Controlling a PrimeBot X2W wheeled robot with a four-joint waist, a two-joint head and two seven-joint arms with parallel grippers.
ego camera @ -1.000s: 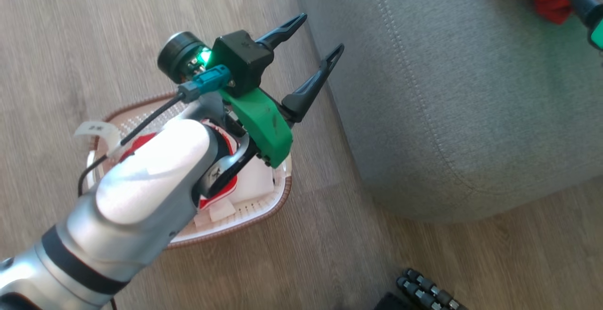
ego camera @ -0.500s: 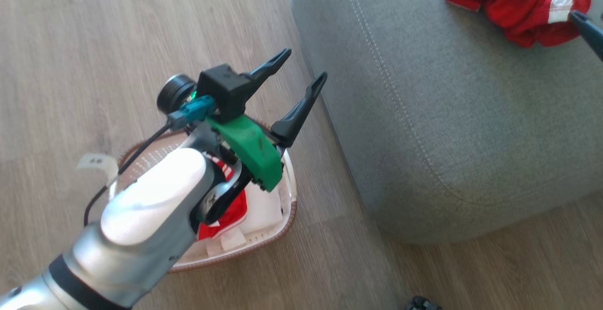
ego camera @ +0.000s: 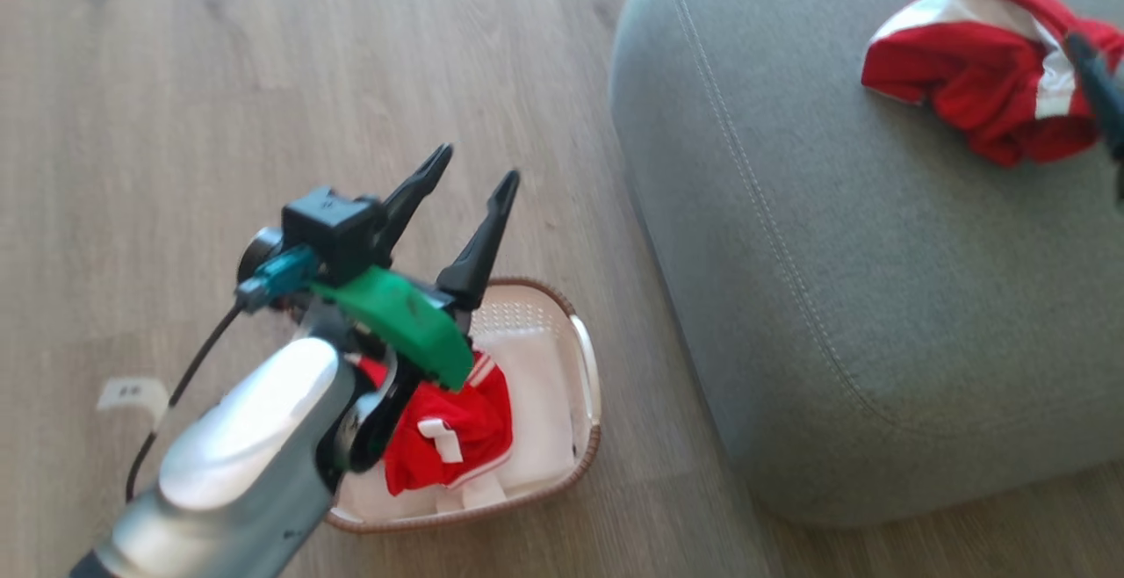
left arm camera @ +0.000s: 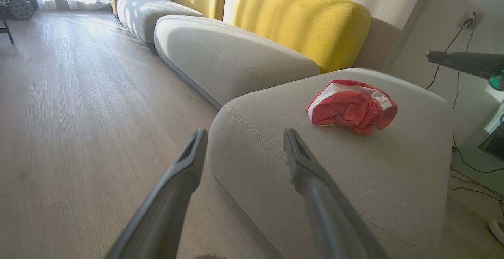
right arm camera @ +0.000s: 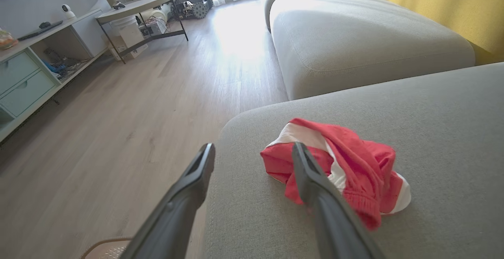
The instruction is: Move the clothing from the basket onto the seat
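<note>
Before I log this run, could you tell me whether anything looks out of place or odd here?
Nothing is spilled or damaged. The red garment on the seat lies crumpled in a heap rather than spread flat, and a second red garment sits in the basket on the floor, so the job is unfinished.

A pale wood-plank floor (ego camera: 263, 77) carried a small cream basket (ego camera: 587, 367) and, near it, a large grey seat (ego camera: 878, 297). A crumpled red and white garment (ego camera: 966, 95) lay on the seat's top. Another red garment (ego camera: 457, 433) lay inside the basket, over white fabric.
</note>
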